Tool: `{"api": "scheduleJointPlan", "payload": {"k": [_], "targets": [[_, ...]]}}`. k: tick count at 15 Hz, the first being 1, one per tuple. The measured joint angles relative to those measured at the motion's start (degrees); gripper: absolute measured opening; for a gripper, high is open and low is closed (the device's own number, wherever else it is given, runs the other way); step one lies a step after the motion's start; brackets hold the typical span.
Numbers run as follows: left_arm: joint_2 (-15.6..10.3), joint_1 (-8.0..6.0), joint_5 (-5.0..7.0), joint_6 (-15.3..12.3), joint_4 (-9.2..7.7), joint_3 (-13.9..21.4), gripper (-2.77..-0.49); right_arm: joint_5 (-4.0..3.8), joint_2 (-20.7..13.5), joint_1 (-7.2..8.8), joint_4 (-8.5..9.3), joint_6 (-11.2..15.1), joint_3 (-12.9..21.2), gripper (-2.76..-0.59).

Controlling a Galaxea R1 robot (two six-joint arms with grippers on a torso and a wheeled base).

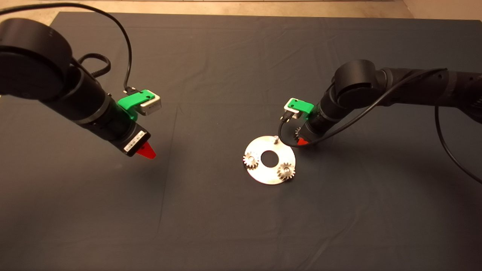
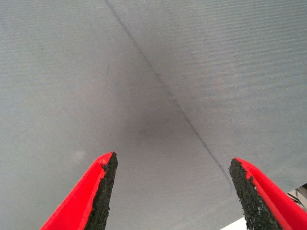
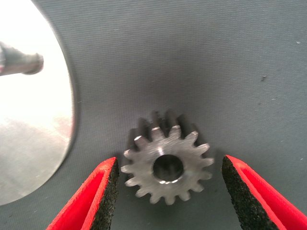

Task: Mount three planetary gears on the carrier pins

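Fingers (image 3: 108,189) of the right gripper (image 3: 168,191) stand wide around the third gear (image 3: 167,163); closure should be centred, keeping it level for the bare pin (image 1: 276,138).

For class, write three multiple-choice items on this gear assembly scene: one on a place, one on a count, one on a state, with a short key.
1. Where does the loose third gear lie?
A. On the mat beside the disc, between the right tool's fingers
B. On the bare pin
C. Under the left tool

2. How many gears already sit on the disc?
A. None
B. Two
C. Three

3. How does the left tool stand?
A. Shut on a gear
B. Open over bare mat
C. Pressed on the disc

Key:
1 A: the right wrist view shows the gear flat on the mat, off the disc's edge, with the right tool open around it.
2 B: the head view shows one gear and another on pins, and one pin bare.
3 B: its fingers are spread with only mat between them.
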Motion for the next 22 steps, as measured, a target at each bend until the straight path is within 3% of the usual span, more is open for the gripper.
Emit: {"api": "scheduleJointPlan", "payload": {"k": [2,6,11,17,22], "targets": [[0.00,0.00,0.00,0.00,0.00,0.00,-1.62,0.06,0.00,0.00,0.00,-0.10,-0.62,-1.78],[0.00,0.00,0.02,0.00,0.00,0.00,-1.62,1.16,0.12,0.00,0.00,-0.09,-1.05,-1.78],[0.00,0.00,0.00,0.00,0.00,0.00,-1.62,1.28,0.67,0.00,0.00,-0.07,-1.23,-1.84],[-0.01,0.00,0.00,0.00,-0.20,0.00,-1.62,1.35,0.82,0.00,0.09,-0.02,-1.34,-2.19],[-0.06,-0.01,0.00,0.00,-0.22,0.00,-1.62,1.41,0.76,-0.01,0.20,-0.02,-1.36,-2.22]]}}
